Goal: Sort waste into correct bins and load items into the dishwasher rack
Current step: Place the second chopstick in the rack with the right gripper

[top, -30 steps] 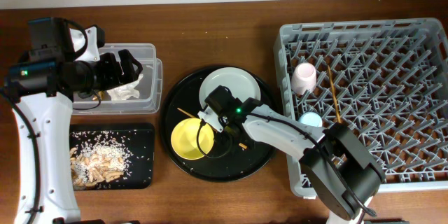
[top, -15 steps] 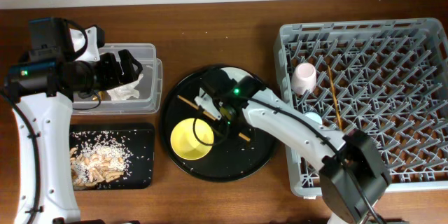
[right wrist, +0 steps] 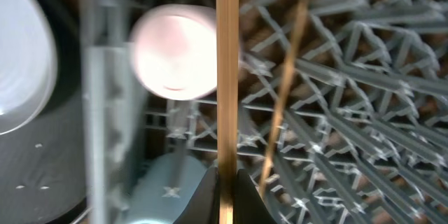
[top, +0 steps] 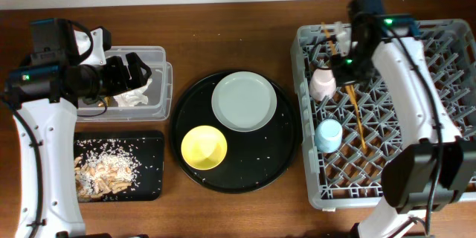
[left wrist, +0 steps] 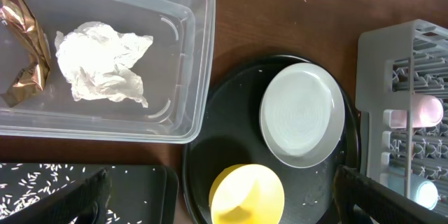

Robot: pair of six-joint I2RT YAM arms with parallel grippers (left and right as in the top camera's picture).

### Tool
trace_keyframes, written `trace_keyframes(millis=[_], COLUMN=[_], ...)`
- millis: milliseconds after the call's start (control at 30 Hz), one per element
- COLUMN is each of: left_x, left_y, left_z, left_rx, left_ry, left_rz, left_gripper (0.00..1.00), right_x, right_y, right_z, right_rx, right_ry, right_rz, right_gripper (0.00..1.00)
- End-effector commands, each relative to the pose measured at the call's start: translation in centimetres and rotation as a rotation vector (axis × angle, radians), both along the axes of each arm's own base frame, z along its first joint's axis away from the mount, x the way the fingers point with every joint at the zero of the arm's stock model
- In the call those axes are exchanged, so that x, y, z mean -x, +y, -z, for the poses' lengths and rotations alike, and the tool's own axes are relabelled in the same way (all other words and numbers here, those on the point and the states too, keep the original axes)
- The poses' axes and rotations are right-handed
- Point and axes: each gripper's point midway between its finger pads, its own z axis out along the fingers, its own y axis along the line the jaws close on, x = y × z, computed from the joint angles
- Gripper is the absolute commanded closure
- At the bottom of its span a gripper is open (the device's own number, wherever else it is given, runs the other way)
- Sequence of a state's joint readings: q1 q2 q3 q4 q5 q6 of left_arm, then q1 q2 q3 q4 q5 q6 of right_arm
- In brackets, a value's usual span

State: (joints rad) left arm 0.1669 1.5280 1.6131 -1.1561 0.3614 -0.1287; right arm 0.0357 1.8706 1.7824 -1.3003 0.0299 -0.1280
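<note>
My right gripper (top: pixel 346 58) is shut on one wooden chopstick (right wrist: pixel 227 77) and holds it over the back left of the grey dishwasher rack (top: pixel 446 37). In the right wrist view its jaws (right wrist: pixel 225 182) pinch the stick. The other chopstick (top: pixel 355 113) lies in the rack beside the pink cup (top: pixel 323 83) and the blue cup (top: pixel 328 135). The yellow bowl (top: pixel 204 148) and the pale plate (top: pixel 244 101) sit on the round black tray (top: pixel 282 156). My left gripper (top: pixel 137 71) is open and empty above the clear tub (top: pixel 160 56), which holds the white tissue (left wrist: pixel 101 59) and the gold-brown wrapper (left wrist: pixel 24 49).
The shallow black rectangular tray (top: pixel 152 141) at the front left holds beige food scraps (top: pixel 104 171) and rice bits. A few rice grains lie on the round tray. Bare wooden table runs along the back edge.
My right gripper lifted the chopstick off the round black tray and carried it right and back to the rack. The plate now shows fully. The left arm has not moved.
</note>
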Motion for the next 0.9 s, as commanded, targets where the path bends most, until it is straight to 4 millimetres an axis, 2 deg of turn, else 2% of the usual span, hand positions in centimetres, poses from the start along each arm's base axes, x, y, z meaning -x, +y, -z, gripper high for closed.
trace_keyframes(millis=[0, 167, 333, 433, 467, 633, 700, 733, 800, 867], left_x=[0.0, 0.0, 0.0, 0.0, 0.0, 0.0, 0.0, 0.0, 0.0, 0.0], left_y=[0.1, 0.1, 0.1, 0.1, 0.1, 0.1, 0.1, 0.1, 0.1, 0.1], left_z=[0.1, 0.1, 0.1, 0.1, 0.1, 0.1, 0.1, 0.1, 0.1, 0.1], left_rx=[0.000, 0.000, 0.000, 0.000, 0.000, 0.000, 0.000, 0.000, 0.000, 0.000], left_ry=[0.003, 0.003, 0.003, 0.003, 0.003, 0.003, 0.003, 0.003, 0.003, 0.003], left_rz=[-0.008, -0.008, -0.008, -0.008, -0.008, -0.008, -0.008, -0.008, -0.008, -0.008], left_gripper=[0.00, 0.00, 0.00, 0.00, 0.00, 0.00, 0.00, 0.00, 0.00, 0.00], right_x=[0.3, 0.6, 0.7, 0.9, 0.9, 1.0, 1.0, 0.8, 1.0, 2.3], right_y=[-3.7, -5.8, -5.8, -5.8, -5.8, -5.7, -5.6, -4.3, 1.2, 4.2], right_z=[-0.4, 0.4, 1.4, 2.7, 3.3, 3.7, 3.7, 3.7, 2.6, 1.7], right_rx=[0.010, 0.009, 0.008, 0.004, 0.002, 0.002, -0.002, -0.077, -0.393, -0.534], right_ry=[-0.008, 0.010, 0.028, 0.040, 0.044, 0.046, 0.046, 0.043, 0.055, 0.110], right_rz=[0.051, 0.102, 0.104, 0.123, 0.129, 0.128, 0.127, 0.114, 0.064, 0.040], right_gripper=[0.96, 0.96, 0.96, 0.95, 0.90, 0.82, 0.82, 0.82, 0.81, 0.75])
